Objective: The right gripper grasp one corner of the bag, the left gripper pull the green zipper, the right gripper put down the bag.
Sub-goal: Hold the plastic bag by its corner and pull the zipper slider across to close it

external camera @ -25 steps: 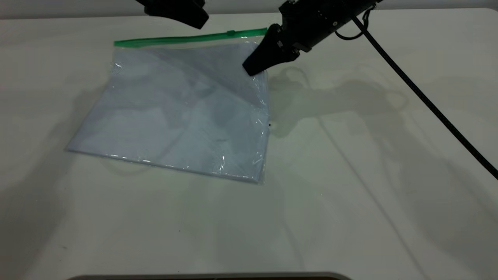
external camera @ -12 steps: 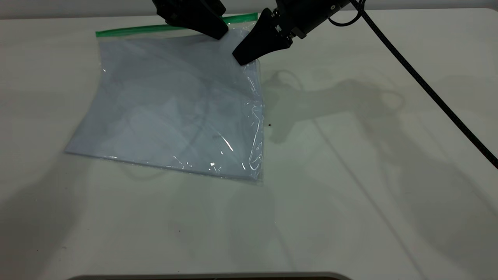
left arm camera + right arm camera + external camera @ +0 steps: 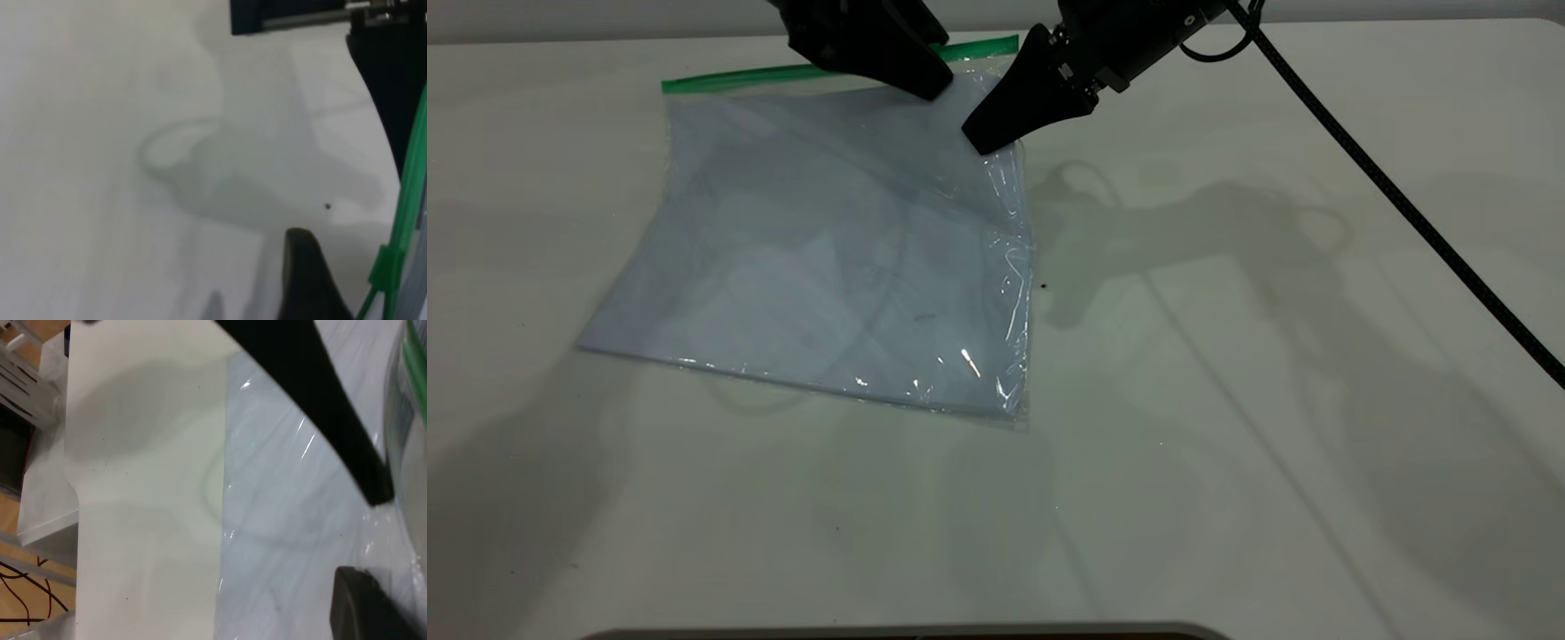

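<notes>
The bag [image 3: 827, 258] is a clear bluish pouch with its near edge on the white table [image 3: 1227, 400] and its far edge raised. The green zipper [image 3: 783, 73] runs along that far edge. My right gripper [image 3: 991, 138] is shut on the bag's far right corner and holds it up; the plastic [image 3: 300, 540] fills its wrist view beside one finger [image 3: 367, 607]. My left gripper [image 3: 929, 84] is at the zipper, just left of the right gripper. In the left wrist view one finger [image 3: 303, 273] stands apart from the green slider tab [image 3: 385, 267]; the other finger is behind the zipper.
The right arm's black cable [image 3: 1405, 222] hangs across the table's right side. A small dark speck [image 3: 1044, 286] lies right of the bag. The right wrist view shows the table's edge [image 3: 70, 520], with floor and cables beyond.
The right gripper has lifted the bag's far edge off the table. The left gripper has come down from the far edge to the zipper. The zipper edge then shifted slightly right.
</notes>
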Tool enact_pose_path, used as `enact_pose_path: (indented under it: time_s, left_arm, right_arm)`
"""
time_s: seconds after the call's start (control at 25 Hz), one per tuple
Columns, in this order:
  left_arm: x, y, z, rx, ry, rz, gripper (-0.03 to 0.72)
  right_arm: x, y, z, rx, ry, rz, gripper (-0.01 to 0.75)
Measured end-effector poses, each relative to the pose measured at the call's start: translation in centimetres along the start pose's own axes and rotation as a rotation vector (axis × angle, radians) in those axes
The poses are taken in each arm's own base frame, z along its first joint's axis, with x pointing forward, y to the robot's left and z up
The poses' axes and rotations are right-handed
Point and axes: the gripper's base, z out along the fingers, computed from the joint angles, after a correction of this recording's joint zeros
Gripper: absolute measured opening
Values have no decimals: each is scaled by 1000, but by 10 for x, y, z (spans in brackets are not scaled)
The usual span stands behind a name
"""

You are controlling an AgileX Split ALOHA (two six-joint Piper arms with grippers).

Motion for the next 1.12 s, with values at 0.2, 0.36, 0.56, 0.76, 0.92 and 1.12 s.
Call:
enact_pose_path:
  time_s: [0.2,0.36,0.56,0.76,0.92,1.12]
  left_arm:
    - [0,-1,2,19,-25,5,340]
    - [-1,-1,2,27,-31,13,209]
    - [-2,-2,2,34,-32,15,90]
    - [-2,-2,2,33,-35,16,61]
    - [-4,-1,2,31,-26,20,61]
    - [-5,2,1,1,-18,4,59]
  right_arm:
    - [0,-1,0,4,0,1,33]
    - [0,-1,0,10,-2,1,33]
    - [0,-1,0,13,-3,13,33]
    - [1,-4,-4,17,-11,44,33]
    - [4,-8,-11,13,-21,86,33]
    - [9,-16,-27,14,-49,136,33]
